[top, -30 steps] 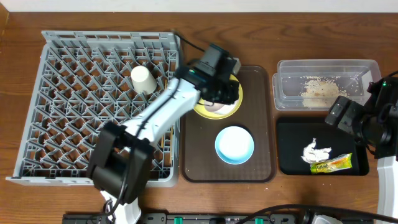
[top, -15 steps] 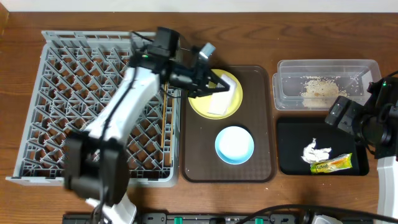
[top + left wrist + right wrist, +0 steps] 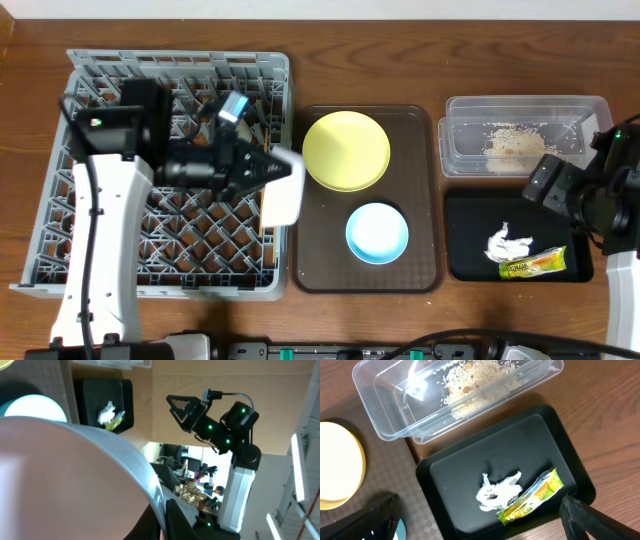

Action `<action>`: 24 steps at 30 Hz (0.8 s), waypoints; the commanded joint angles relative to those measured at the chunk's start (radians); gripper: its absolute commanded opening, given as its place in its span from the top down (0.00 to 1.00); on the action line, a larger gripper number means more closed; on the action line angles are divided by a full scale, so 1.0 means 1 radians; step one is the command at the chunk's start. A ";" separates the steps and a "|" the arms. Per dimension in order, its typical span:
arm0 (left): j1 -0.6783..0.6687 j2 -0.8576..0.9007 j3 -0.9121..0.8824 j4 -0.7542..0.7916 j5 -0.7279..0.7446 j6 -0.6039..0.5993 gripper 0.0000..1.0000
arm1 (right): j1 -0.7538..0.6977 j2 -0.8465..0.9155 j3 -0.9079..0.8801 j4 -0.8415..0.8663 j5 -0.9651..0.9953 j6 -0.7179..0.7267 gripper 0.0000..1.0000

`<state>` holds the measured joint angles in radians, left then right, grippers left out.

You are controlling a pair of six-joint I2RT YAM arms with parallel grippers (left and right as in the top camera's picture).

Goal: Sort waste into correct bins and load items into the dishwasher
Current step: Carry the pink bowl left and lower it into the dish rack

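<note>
The left jaws were clenched on the rim of the white bowl (image 3: 285,192), which hung tilted on edge over the 3 o'clock rim of the grey dish rack (image 3: 100,250) — partly past it, toward the brown serving tray (image 3: 315,270). On that tray the yellow plate (image 3: 346,150) lay at 12 o'clock and the light blue bowl (image 3: 377,232) at 6 o'clock, apart from each other. The right jaws were spread wide, grasping nothing, above the black tray (image 3: 470,470). In it lay the crumpled tissue (image 3: 495,492), touching the snack wrapper (image 3: 532,497) at its 4 o'clock. At the black tray's 12 o'clock sat the clear tub (image 3: 380,390) holding the food scraps (image 3: 480,370) — both bins on the wooden worktop (image 3: 605,425).
</note>
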<state>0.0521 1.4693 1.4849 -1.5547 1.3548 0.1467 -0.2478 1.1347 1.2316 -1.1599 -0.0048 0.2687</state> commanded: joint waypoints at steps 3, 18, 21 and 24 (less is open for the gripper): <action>0.064 -0.003 -0.068 -0.089 0.023 0.338 0.93 | -0.008 -0.003 0.012 -0.001 0.000 0.000 0.01; 0.250 0.002 -0.460 0.073 0.021 0.407 0.92 | -0.008 -0.003 0.012 -0.001 0.000 0.000 0.01; 0.273 0.008 -0.500 0.104 0.021 0.407 0.92 | -0.008 -0.003 0.012 -0.001 0.000 0.000 0.01; 0.283 0.029 -0.539 0.130 0.020 0.407 0.92 | -0.008 -0.003 0.012 -0.001 0.000 0.000 0.01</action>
<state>0.3244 1.4750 0.9756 -1.4338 1.3586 0.5137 -0.2478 1.1347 1.2316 -1.1595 -0.0051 0.2687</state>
